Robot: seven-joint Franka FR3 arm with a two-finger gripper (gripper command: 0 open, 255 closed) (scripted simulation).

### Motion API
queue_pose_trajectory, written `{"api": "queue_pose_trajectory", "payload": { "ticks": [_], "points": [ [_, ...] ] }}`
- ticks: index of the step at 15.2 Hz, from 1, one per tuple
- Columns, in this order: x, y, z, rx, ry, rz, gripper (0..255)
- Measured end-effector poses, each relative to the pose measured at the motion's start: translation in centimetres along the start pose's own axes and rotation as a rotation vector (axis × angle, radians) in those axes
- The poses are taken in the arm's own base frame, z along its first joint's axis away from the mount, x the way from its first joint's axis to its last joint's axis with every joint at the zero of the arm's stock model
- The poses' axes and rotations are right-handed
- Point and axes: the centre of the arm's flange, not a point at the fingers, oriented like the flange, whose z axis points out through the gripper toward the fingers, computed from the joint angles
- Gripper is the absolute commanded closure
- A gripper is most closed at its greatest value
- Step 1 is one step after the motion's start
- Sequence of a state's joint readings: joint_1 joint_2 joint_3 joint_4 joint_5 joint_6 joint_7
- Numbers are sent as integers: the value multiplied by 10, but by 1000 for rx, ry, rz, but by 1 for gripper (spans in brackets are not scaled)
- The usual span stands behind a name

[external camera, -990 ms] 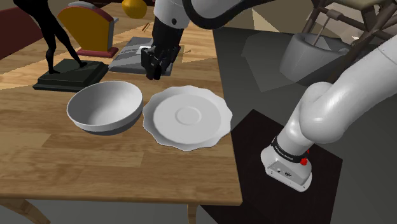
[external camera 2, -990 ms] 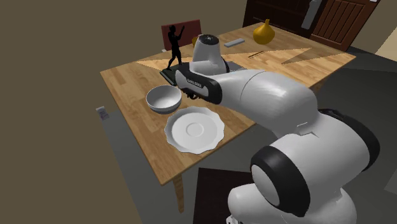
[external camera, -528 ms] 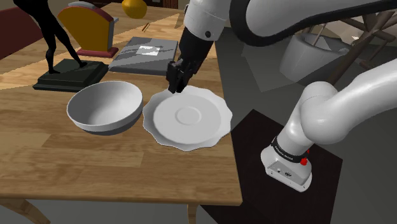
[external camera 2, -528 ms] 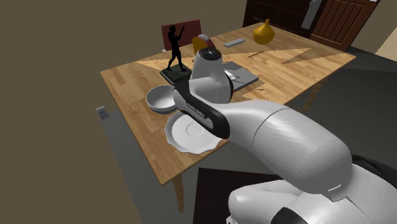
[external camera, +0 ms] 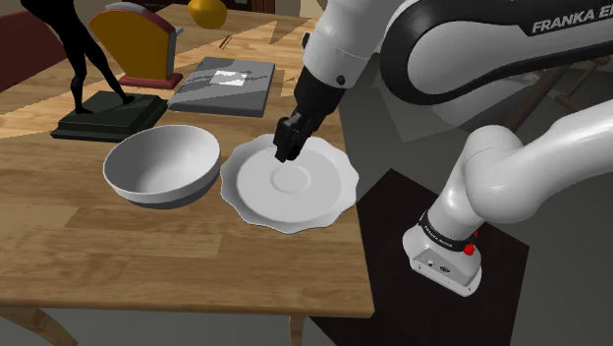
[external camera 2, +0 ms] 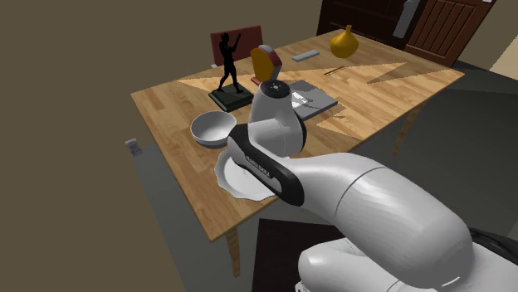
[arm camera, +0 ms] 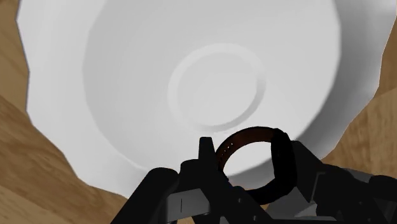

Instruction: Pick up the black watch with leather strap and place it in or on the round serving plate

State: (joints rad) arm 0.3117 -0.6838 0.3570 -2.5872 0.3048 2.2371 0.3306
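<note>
Your pincer (external camera: 286,147) is squeezed down on the watch (arm camera: 254,132), with the dark strap loop (brownish inside) pinched between both fingers. The white wavy-rimmed plate (external camera: 295,201) sits right under the fingertips, its centre ring just past them. I can't tell if the watch touches it. A bowl (external camera: 162,162) sits off to the side.
</note>
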Motion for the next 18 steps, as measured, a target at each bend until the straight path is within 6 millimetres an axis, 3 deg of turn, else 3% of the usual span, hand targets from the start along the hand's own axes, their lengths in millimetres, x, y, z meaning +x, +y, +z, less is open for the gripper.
{"api": "queue_pose_trajectory", "payload": {
  "ticks": [7,13,14,18],
  "points": [
    [-10,5,33,0,0,0,255],
    [-11,6,39,0,0,0,255],
    [-11,6,39,0,0,0,0],
    [-11,6,39,0,0,0,0]
  ]
}}
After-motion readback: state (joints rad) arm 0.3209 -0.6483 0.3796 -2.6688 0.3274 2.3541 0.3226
